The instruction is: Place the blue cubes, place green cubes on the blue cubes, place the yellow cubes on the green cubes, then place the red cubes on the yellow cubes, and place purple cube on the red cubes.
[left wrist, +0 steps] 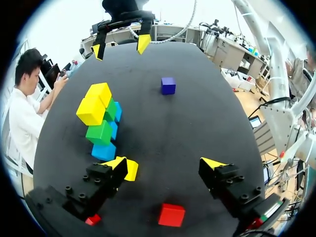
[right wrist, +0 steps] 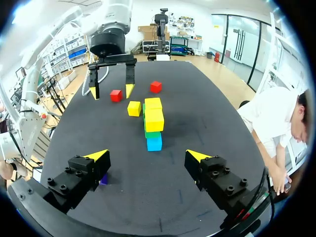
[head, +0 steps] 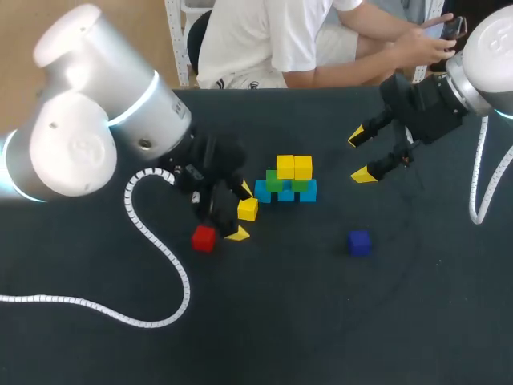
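Holding: nothing. The left gripper (left wrist: 168, 162) and the right gripper (right wrist: 147, 155) both stand wide open.
Stack (head: 286, 180): blue, green and yellow tiers, at 2 o'clock from the left gripper in the head view.
Red cube (left wrist: 171, 215): on the table, below and behind the left fingers, untouched.
Loose yellow cube (left wrist: 131, 169): just beside one left finger.
Nearer arm: left, judged.
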Controlling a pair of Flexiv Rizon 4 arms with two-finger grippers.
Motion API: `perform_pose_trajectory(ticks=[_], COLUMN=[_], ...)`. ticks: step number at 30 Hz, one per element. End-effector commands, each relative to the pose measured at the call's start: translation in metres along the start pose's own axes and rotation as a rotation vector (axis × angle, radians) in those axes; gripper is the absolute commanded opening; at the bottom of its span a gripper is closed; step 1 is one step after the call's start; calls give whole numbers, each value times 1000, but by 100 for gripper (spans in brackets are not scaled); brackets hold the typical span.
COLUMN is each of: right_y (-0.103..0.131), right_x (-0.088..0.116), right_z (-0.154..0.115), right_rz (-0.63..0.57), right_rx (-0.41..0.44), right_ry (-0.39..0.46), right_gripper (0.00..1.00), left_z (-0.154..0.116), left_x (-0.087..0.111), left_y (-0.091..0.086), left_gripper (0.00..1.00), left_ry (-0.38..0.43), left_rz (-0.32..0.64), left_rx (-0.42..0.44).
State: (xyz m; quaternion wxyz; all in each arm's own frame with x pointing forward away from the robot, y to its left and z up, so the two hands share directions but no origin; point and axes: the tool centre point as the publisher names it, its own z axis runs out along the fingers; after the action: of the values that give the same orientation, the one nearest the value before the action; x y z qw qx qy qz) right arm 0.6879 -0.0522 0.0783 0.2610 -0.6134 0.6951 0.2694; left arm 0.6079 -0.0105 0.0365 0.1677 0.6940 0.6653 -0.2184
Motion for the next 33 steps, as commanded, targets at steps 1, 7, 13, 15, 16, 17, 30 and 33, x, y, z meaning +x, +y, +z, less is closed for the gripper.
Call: perform_pose_trajectory(ticks=[1,7,13,15,16,17,30,33], right_y=[0,0,0,0,0,0,0,0], right_x=[0,0,0,0,0,0,0,0], right_z=[0,0,0,0,0,0,0,0], right_rz=[-1,-1,-1,-1,-1,-1,-1,-1], right_rx=[1,1,1,1,1,1,1,1], right_ry=[-2,-2,-2,-2,-2,-2,-2,-2], right_gripper=[100,100,100,100,100,100,100,100], left_z=[5,9,11,11,11,10,8,7], left_x=[-1,0,2,2,2,2,3,2], left_y=[5,7,8,8,9,9,26,33], left_gripper=[93,87,85,86,87,88,100,100], left_ry=[7,4,3,4,1,0,-3,17], left_rz=[-1,-8,-15,-17,-18,-18,-23,-25], left_rx=[10,22,27,28,25,18,24,37])
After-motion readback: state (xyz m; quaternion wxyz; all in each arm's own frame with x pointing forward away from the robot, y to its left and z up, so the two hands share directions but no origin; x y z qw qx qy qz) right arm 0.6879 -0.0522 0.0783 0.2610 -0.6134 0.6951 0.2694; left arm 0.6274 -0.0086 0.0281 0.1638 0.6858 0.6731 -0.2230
